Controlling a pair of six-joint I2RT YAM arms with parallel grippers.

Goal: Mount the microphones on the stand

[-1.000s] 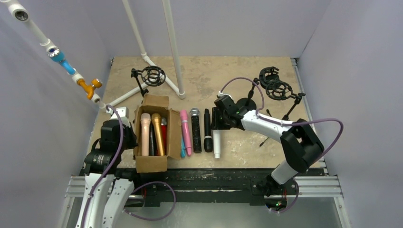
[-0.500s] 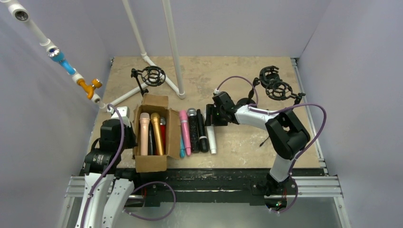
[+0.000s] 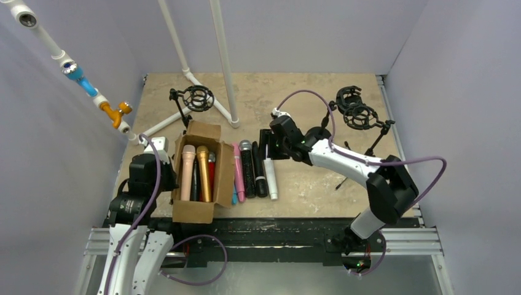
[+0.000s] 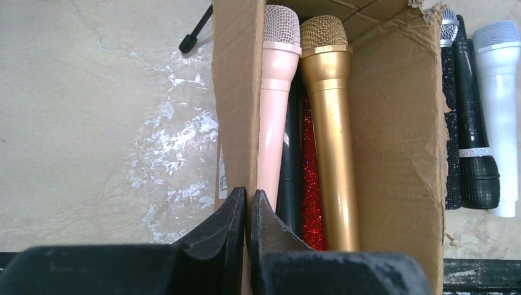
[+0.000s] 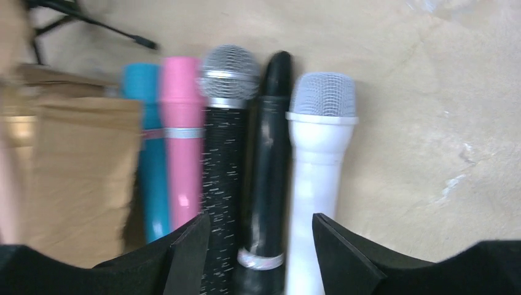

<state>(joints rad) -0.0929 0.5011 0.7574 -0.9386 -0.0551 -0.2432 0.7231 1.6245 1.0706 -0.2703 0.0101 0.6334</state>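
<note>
From the overhead camera I see the right arm [image 3: 344,161] stretched low and leftward across the table [image 3: 319,184]. The right gripper [image 3: 265,147] sits at the head end of the row of microphones lying beside the cardboard box [image 3: 195,212]. That row runs blue microphone [image 3: 235,198], pink microphone [image 3: 238,172], glitter-black microphone [image 3: 247,169], black microphone [image 3: 258,169] and white microphone [image 3: 270,179], while the shock-mount stands [image 3: 198,97] at the back carry none. A second ago this arm reached less far left and the row lay spread out. Now the white one has shifted left and all five are packed tightly against the box. The left arm [image 3: 138,184] stays folded at the box's left side, unmoved. In the left wrist view the left gripper [image 4: 247,209] has its fingers pressed together right at the box's left wall, though I cannot tell if they pinch the cardboard. Inside the box lie the peach microphone [image 4: 273,123], the gold microphone [image 4: 332,123] and the red glitter microphone [image 4: 312,178]. In the right wrist view the fingers [image 5: 184,249] stand apart, wider than a second ago. They hold nothing and straddle the glitter-black, black and white bodies.
</note>
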